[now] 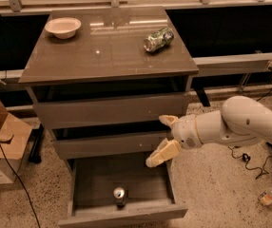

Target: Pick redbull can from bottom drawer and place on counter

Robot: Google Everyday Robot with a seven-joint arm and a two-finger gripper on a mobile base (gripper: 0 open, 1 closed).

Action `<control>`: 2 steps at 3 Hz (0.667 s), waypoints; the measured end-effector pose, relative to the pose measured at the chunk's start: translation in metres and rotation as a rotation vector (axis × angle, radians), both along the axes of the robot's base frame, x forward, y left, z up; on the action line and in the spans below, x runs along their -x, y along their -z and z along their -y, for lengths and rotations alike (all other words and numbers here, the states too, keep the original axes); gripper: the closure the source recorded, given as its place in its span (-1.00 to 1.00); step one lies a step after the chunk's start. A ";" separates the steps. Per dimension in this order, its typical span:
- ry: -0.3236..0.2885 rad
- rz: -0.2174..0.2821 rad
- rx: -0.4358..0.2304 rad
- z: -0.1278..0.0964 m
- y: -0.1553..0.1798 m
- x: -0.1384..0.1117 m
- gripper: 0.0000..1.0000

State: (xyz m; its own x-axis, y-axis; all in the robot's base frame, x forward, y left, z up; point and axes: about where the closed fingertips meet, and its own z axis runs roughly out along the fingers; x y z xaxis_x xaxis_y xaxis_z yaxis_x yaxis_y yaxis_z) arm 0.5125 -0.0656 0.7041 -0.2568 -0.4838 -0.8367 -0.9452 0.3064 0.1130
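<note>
Camera view shows the gripper (164, 137), fingers spread wide and empty, at the right edge of the open bottom drawer (121, 215), likely ready to reach down for the redbull can (120, 195) standing upright by its front wall, the counter (107, 51) above.

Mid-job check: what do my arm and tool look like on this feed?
The arm is made of smooth, rounded white shells. The tool, in front of the middle drawer above the open bottom drawer, has two cream-yellow blocky fingers. No cables show on either.
</note>
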 end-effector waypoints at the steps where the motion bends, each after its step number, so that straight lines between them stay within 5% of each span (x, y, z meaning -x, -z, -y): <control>1: 0.031 -0.040 -0.023 -0.009 0.026 -0.004 -1.00; 2: 0.042 -0.064 -0.068 -0.026 0.073 -0.006 -1.00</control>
